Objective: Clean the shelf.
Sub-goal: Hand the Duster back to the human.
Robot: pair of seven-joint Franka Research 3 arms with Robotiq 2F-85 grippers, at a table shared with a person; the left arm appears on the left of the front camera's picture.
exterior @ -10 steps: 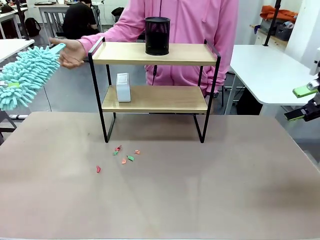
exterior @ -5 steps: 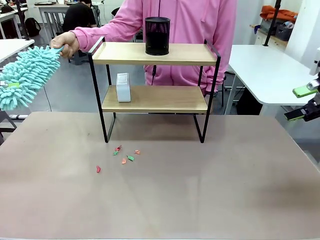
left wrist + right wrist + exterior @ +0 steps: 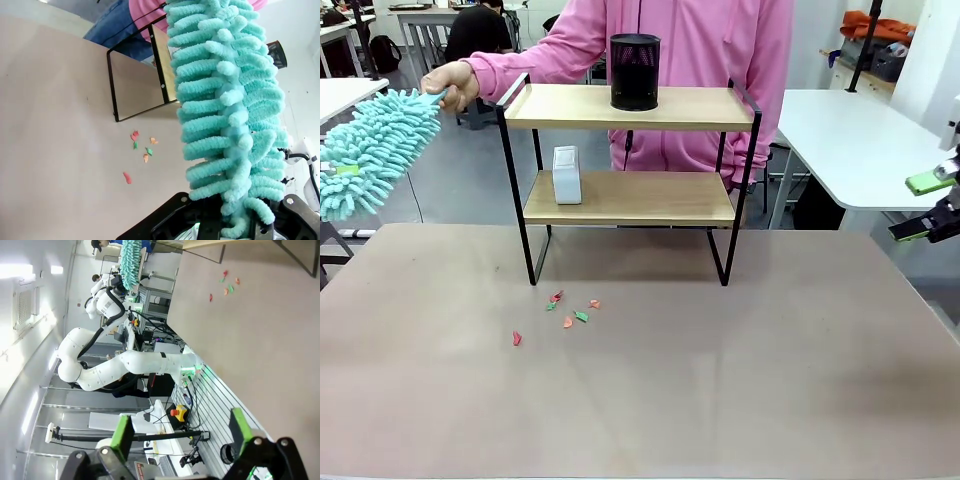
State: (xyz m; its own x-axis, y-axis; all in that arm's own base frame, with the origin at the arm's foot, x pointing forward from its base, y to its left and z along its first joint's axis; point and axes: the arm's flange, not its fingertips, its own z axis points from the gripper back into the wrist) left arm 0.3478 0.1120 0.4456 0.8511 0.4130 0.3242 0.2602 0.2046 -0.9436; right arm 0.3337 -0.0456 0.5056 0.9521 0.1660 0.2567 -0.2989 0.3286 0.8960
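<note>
L gripper (image 3: 235,227) is clamped on the duster (image 3: 225,105), whose fluffy head rises straight out from between its fingers. Past the head, to one side, lie the scraps (image 3: 137,150) on the table (image 3: 55,115), w/ the shelf (image 3: 150,75) beyond them. In front view the duster sits at far left, and the person's hand (image 3: 453,85) is on its far tip, just beside the shelf's top corner. R gripper (image 3: 930,208) hangs off the table's right edge, fingers (image 3: 928,182) apart, nothing between them, well apart from the shelf.

Shelf stands mid-table at the far side: cup (image 3: 634,72) on the top board, white box (image 3: 566,175) on the lower. Scraps sit on the table just in front of it.

Progress, judged: early. Duster is in hand but not yet on the boards; no wiping shown. Left: dust both boards, prob. around or after moving cup & box; scraps maybe too.
</note>
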